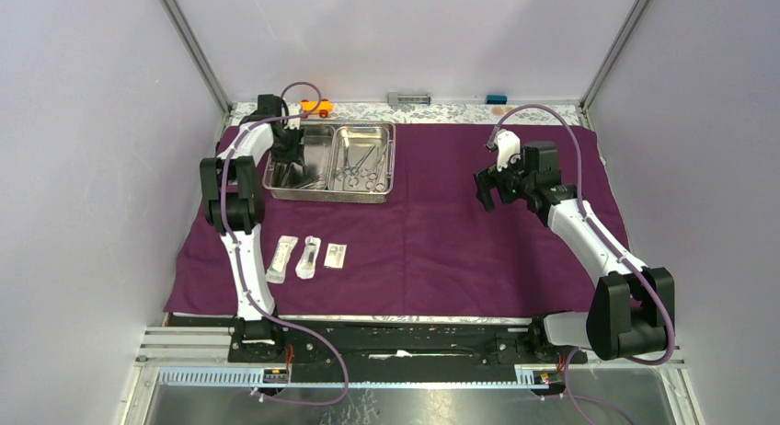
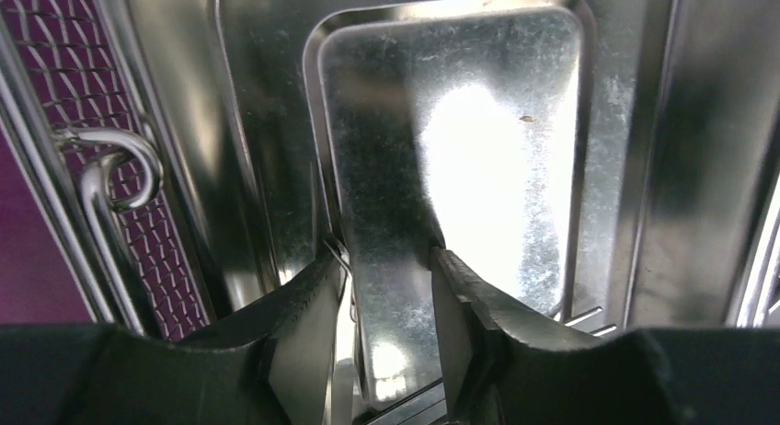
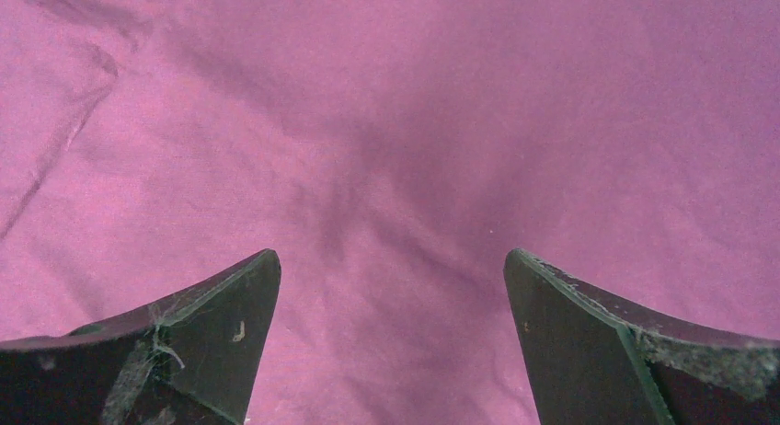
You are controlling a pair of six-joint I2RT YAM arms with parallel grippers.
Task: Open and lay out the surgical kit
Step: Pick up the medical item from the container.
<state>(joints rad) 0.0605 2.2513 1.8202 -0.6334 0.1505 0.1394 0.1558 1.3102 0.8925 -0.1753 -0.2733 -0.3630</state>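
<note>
Reaching down into the tray's left compartment, the left gripper (image 2: 386,255) has its fingers (image 2: 303,301) roughly half spread, and the shiny floor shows through the gap between them. A thin bright strip of steel runs along the inner face of one finger. It may be the tweezers, but I cannot tell that, nor whether the fingers are pinching it. At the left edge of the wrist view a steel ring handle (image 2: 124,163) lies just past the compartment wall.

From above, the tray (image 1: 326,197) sits on the far left part of the cloth (image 1: 441,250), with the left arm bent over its left half. The forceps (image 1: 361,167) lie in a loose heap in the right compartment, clear of the gripper. Three packets (image 1: 308,257) lie in a row on the cloth nearer the arm bases, apart from the tray and close beside the left arm. The cloth is spread flat across most of the table.

Over on the right, the right gripper (image 3: 391,269) hangs above bare cloth with its fingers (image 3: 221,319) spread wide and nothing between them, well apart from the tray. Its wrist view shows only purple fabric with a few soft creases. A small orange car (image 1: 316,106) sits beyond the far edge of the cloth, just behind the tray.
</note>
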